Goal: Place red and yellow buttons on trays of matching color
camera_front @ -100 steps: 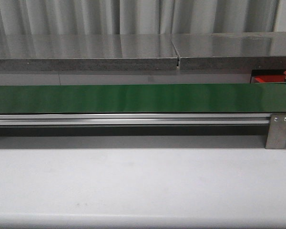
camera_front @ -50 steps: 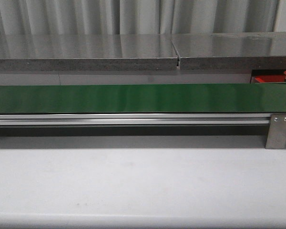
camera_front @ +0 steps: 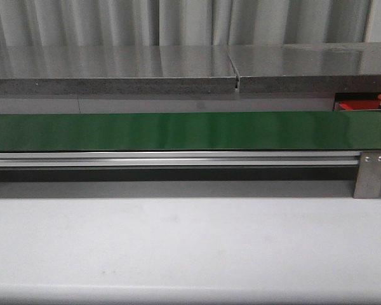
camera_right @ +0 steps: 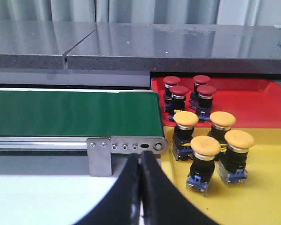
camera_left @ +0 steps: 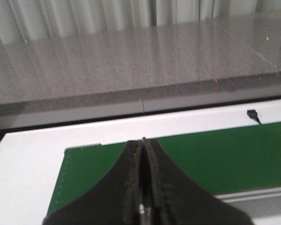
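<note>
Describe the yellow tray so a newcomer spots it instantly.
Find the right end of the green belt, by its metal bracket. The yellow tray lies just past it, holding four yellow buttons; the red tray behind it holds four red buttons.

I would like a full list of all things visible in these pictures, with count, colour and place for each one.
red buttons: four, red caps, standing on the red tray.
yellow buttons: four, yellow caps, standing on the yellow tray.
red tray: one, red, past the belt's right end.
yellow tray: one, yellow, beside the red tray, nearer the robot.
green belt: one, dark green, across the table, nothing on it.
metal bracket: one, silver, at the belt's right end.
left fingers: black, closed, empty.
right fingers: black, closed, empty.
</note>
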Robot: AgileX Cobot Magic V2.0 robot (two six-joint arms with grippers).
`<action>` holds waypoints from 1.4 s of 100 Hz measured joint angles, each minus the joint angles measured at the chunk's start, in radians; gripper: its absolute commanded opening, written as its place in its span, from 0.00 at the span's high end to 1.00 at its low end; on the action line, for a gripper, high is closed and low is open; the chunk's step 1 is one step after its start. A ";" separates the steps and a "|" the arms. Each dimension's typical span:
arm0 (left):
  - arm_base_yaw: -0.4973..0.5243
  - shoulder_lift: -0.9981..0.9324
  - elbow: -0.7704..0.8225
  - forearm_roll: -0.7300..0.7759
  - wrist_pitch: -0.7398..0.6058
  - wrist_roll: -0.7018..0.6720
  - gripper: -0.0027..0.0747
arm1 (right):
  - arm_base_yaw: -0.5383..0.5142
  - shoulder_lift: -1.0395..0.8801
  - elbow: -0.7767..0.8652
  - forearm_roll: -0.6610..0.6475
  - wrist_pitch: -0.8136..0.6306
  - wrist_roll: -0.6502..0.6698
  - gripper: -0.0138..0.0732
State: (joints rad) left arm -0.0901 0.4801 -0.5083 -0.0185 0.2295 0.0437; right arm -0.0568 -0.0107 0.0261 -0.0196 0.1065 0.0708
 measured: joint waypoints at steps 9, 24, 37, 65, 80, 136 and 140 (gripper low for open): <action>0.017 -0.055 0.072 0.004 -0.054 -0.007 0.99 | 0.000 0.000 0.000 0.000 0.000 0.000 0.98; 0.037 -0.171 0.170 0.002 -0.067 -0.009 0.99 | 0.000 0.000 0.000 0.000 0.000 0.000 0.98; 0.055 -0.257 0.255 -0.015 -0.099 -0.010 0.99 | 0.000 0.000 0.000 0.000 0.000 0.000 0.98; 0.074 -0.391 0.426 -0.027 -0.165 -0.044 0.99 | 0.000 0.000 0.000 0.000 0.000 0.000 0.98; 0.074 -0.470 0.511 -0.046 -0.191 -0.051 0.99 | 0.000 0.000 0.000 0.000 0.000 0.000 0.98; 0.074 -0.483 0.511 -0.051 -0.170 -0.053 0.99 | 0.000 0.000 0.000 0.000 0.000 0.000 0.98; 0.074 -0.483 0.511 -0.051 -0.170 -0.053 0.99 | 0.000 0.000 0.000 0.000 0.000 0.000 0.98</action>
State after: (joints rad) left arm -0.0157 -0.0031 0.0027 -0.0693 0.0594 -0.0091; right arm -0.0568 -0.0107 0.0261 -0.0196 0.1065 0.0708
